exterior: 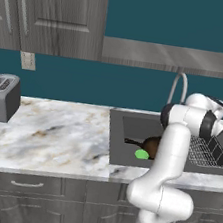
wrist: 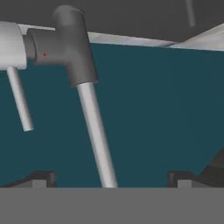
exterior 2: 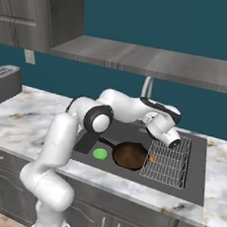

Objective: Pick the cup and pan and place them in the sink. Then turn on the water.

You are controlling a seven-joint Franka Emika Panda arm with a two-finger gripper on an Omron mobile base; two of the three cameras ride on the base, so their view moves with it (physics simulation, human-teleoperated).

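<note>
Close before my claw [wrist: 109,177], fingers spread wide and empty, stands the grey faucet [wrist: 74,48]. Cup [exterior 2: 100,154] and pan [exterior 2: 129,155] lie in the sink [exterior 2: 191,190], set in a marble counter [exterior: 49,134] with a toaster [exterior: 1,97], teal wall [exterior 2: 160,21] behind.

Small bright green plastic cup [exterior 2: 100,154] upright inside large rectangular dark grey sink [exterior 2: 193,189], just beside round dark cast-iron pan [exterior 2: 129,155], handle toward cup. Curved grey gooseneck faucet [wrist: 95,127] behind basin.
</note>
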